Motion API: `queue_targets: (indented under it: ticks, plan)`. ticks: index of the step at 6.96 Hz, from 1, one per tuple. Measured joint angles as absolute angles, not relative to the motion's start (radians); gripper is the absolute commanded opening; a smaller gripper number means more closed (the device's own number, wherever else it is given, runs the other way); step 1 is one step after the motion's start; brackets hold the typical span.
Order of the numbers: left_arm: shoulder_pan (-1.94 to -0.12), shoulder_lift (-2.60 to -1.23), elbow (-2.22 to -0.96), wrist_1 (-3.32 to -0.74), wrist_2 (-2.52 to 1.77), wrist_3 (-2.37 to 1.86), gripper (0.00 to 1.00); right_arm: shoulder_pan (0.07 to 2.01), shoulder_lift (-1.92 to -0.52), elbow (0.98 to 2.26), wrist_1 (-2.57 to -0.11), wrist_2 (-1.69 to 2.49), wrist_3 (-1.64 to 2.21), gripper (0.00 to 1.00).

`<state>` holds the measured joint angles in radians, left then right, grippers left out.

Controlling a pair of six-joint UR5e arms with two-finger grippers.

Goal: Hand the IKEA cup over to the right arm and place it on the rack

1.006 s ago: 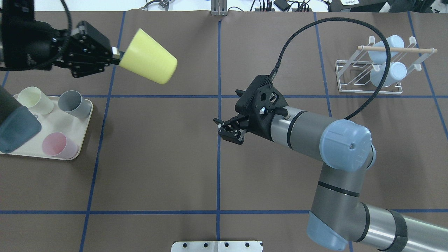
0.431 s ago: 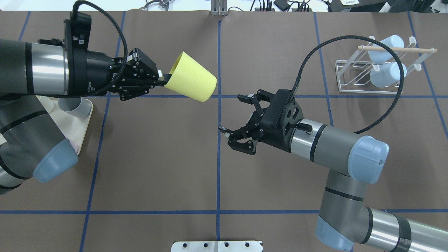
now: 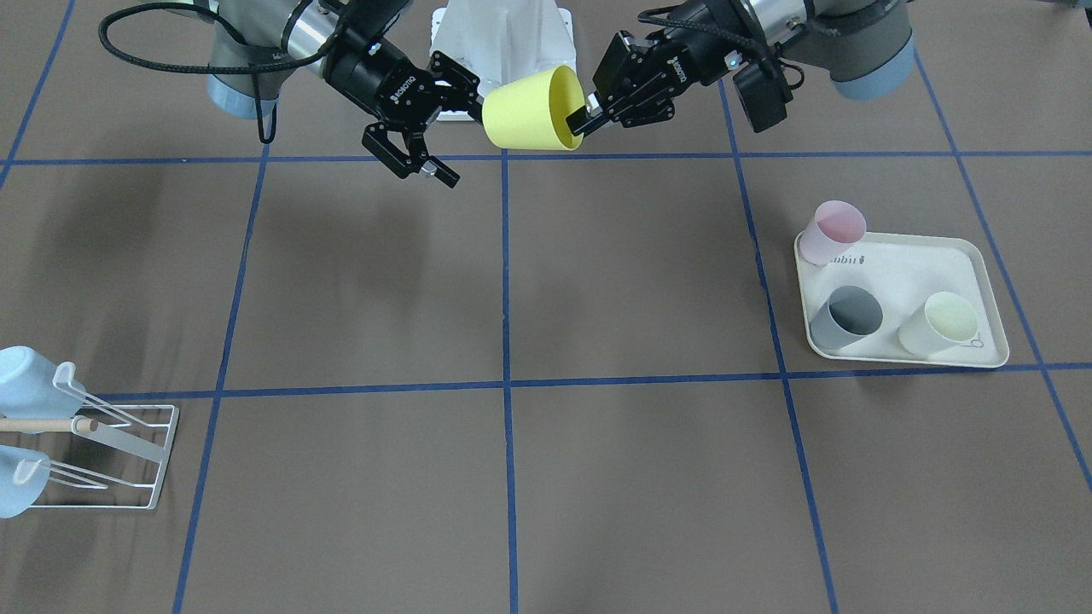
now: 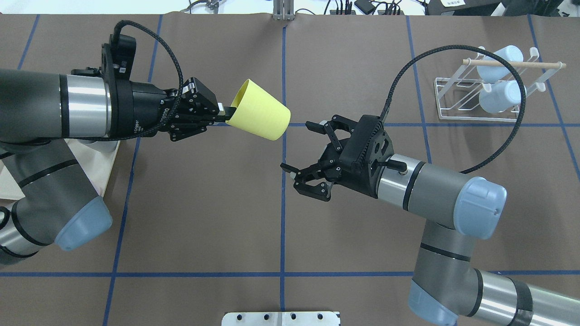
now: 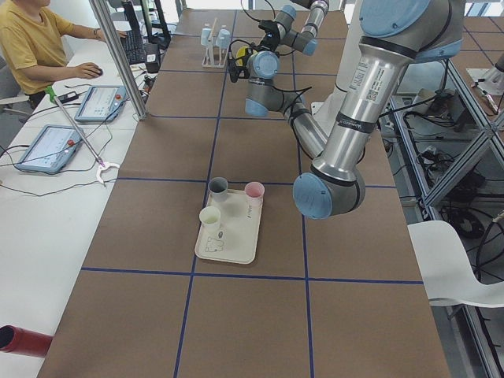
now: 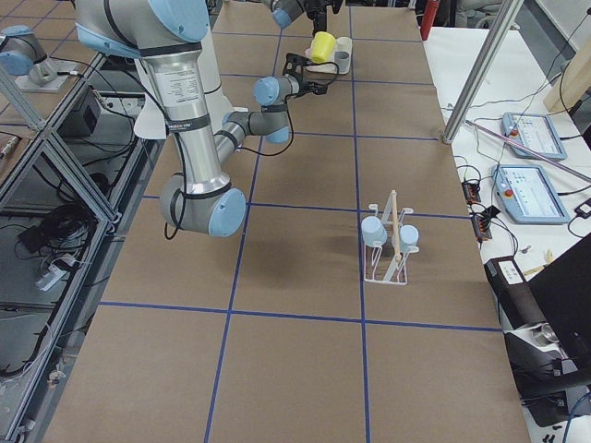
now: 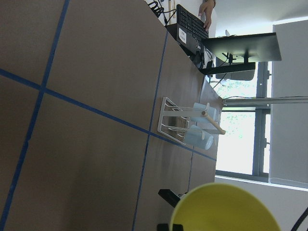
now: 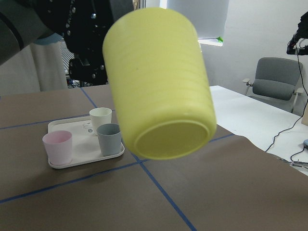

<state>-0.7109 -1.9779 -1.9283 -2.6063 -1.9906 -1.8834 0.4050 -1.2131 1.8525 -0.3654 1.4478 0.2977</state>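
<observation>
The IKEA cup (image 4: 259,116) is yellow and hangs in the air on its side over the table's middle, its base toward my right arm. My left gripper (image 4: 228,117) is shut on its rim, as the front view also shows for the cup (image 3: 529,109) and gripper (image 3: 584,119). My right gripper (image 4: 297,146) is open just right of and below the cup's base, without touching it. The upper middle of the right wrist view is filled by the cup (image 8: 159,86). The white wire rack (image 4: 453,115) with its wooden rod stands at the far right and carries two light blue cups (image 4: 503,95).
A cream tray (image 3: 921,273) on my left side holds a pink (image 3: 832,230), a grey (image 3: 845,320) and a cream cup (image 3: 938,324); my left arm covers most of it from overhead. A person (image 5: 31,39) sits at a desk beyond the table.
My left arm has carried the yellow cup rightward and nearer to the table's centre line. My right gripper has turned to face the cup, with its fingers spread.
</observation>
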Motion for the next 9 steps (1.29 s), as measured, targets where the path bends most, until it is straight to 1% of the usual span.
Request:
queue_targets:
  ticks: [3,9]
  plan:
    - [-0.674,-1.978,-1.912,-2.606,-1.922,-1.879,0.00,0.401,-1.206,1.854,-0.367,1.434,0.298,0.99]
    - [-0.620,-1.987,-1.910,-2.606,-1.916,-1.869,0.00,0.402,-1.195,1.854,-0.375,1.425,0.296,0.99]
